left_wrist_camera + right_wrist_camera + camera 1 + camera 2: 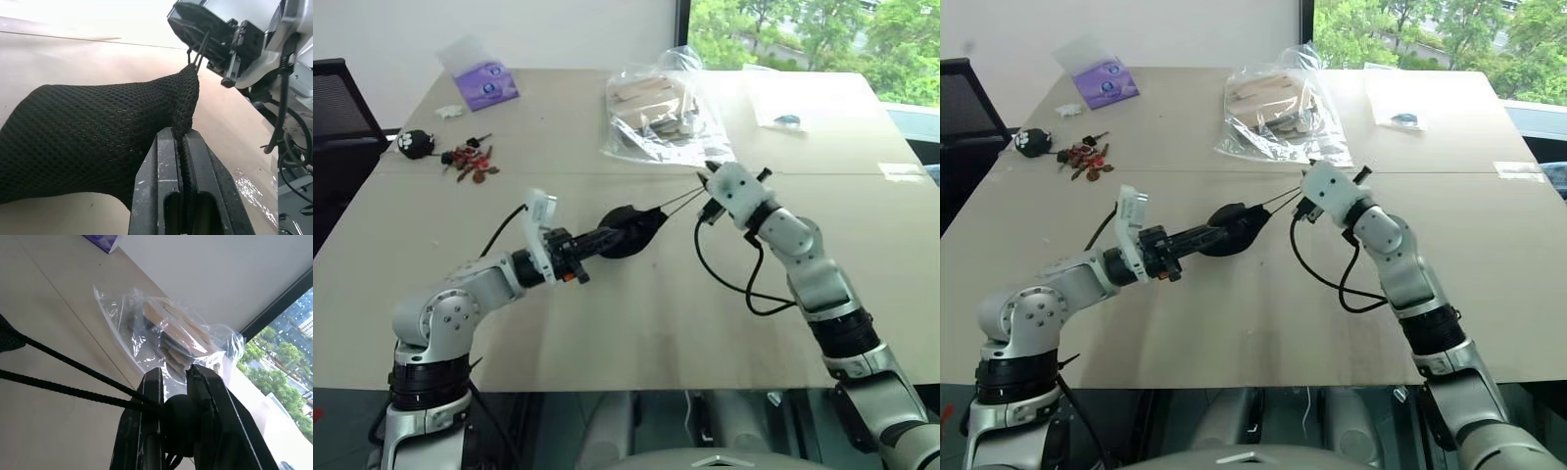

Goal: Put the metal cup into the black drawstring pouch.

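The black drawstring pouch (631, 232) hangs just above the middle of the table, bulging and rounded. My left gripper (605, 238) is shut on a fold of its mesh fabric (98, 132), fingers (166, 161) pinching the pouch's edge. Its thin black cord (675, 203) runs taut up to my right gripper (705, 179), which is shut on the cord's knot (178, 413). Both strands of the cord (73, 364) stretch straight from the pouch's gathered mouth. The metal cup is hidden.
A clear plastic bag (661, 113) of wooden pieces lies just behind my right gripper. A black plush toy (414, 144) and small red bits (470, 162) sit at the left, a purple packet (487, 83) at the back left. A black chair (337, 108) stands beside the table.
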Tool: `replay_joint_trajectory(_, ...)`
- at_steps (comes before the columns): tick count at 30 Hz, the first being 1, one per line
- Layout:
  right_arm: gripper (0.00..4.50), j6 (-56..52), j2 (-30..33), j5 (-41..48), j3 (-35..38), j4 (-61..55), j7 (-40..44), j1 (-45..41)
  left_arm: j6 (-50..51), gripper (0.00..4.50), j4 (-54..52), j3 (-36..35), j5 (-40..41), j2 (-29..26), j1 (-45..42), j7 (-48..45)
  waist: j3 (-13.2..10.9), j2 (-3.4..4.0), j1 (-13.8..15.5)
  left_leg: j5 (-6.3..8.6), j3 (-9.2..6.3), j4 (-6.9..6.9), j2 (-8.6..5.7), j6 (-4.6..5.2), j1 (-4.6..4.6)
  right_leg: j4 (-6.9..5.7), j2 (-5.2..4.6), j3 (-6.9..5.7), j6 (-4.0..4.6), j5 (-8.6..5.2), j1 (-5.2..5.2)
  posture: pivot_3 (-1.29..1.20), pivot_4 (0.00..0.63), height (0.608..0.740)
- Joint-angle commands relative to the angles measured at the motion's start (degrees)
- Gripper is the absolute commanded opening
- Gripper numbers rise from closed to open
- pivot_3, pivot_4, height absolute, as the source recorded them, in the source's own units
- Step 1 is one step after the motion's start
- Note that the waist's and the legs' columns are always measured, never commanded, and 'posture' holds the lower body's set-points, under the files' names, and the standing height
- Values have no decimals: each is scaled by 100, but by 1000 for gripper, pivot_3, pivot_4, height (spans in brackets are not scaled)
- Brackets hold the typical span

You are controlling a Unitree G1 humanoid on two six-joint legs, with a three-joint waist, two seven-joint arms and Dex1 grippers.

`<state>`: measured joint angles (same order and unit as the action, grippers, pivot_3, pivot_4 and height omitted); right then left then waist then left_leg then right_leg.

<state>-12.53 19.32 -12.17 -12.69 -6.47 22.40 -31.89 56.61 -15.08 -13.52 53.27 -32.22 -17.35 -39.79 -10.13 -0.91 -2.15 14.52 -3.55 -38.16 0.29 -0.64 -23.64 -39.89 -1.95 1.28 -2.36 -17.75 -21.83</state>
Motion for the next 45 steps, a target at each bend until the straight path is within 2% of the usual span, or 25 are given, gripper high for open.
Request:
replay_joint_trajectory(1, 184, -233, 79, 41, 241, -528, 51, -43, -119, 0, 0, -30, 52, -7, -42, -76, 0, 0, -3, 0, 0, 0, 0, 0, 0, 0, 0, 0, 0, 0, 0, 0, 150, 740)
replay_joint_trajectory(17, 184, -849, 427, 143, 437, -1331, 151, 77, -384, 0, 225, 270, -113, 82, -233, -244, 0, 0, 13, 0, 0, 0, -1, 1, 0, 1, 1, -2, 0, 0, 0, 0, 150, 740)
replay_joint_trajectory(25, 184, -958, 470, 135, 432, -1571, 176, 177, -577, 0, 222, 496, -292, -39, -222, -637, 0, 0, 6, 0, 1, 0, -1, 1, 0, 1, 1, -2, 0, 0, 0, 0, 150, 740)
replay_joint_trajectory(28, 184, -998, 505, 116, 437, -1657, 191, 188, -584, 886, 220, 496, -207, -159, -326, -944, 0, 0, 4, 0, 2, 0, -1, 1, 0, 1, 2, -3, 0, 0, 0, 0, 150, 740)
replay_joint_trajectory(30, 184, -1003, 577, 102, 436, -1732, 230, 198, -789, 2121, 331, 481, -407, -69, -511, -782, 0, 0, 13, 0, 2, 0, -1, 1, 1, 1, 2, -9, 0, 0, 1, 0, 150, 740)
replay_joint_trajectory(33, 184, -964, 670, 88, 380, -1812, 330, 173, -849, 3175, 365, 552, -449, -18, -804, -779, -1, 1, 35, 0, 1, -2, -3, 1, 0, 0, 1, -13, 0, 0, 1, 0, 150, 740)
replay_joint_trajectory(39, 184, -699, 972, -122, 51, -1865, 682, 42, -695, 3251, 309, 815, -352, 377, -1525, -694, -1, 0, 42, 0, 0, -4, -5, 2, -5, 3, 1, -18, 0, 0, 2, 0, 150, 740)
replay_joint_trajectory(42, 184, -624, 932, -98, -28, -1800, 760, 67, -805, 3251, 469, 994, -525, 610, -1739, -609, -1, 1, 12, 0, 0, -4, -4, 1, -4, 2, 3, -18, 0, 0, 1, 0, 150, 740)
replay_joint_trajectory(45, 184, -599, 823, -67, -84, -1733, 774, 106, -1001, 3251, 627, 1245, -896, 598, -1692, -680, -1, 1, -10, 0, 1, -4, -3, 1, -2, 1, 4, -16, 0, 0, 1, 0, 150, 740)
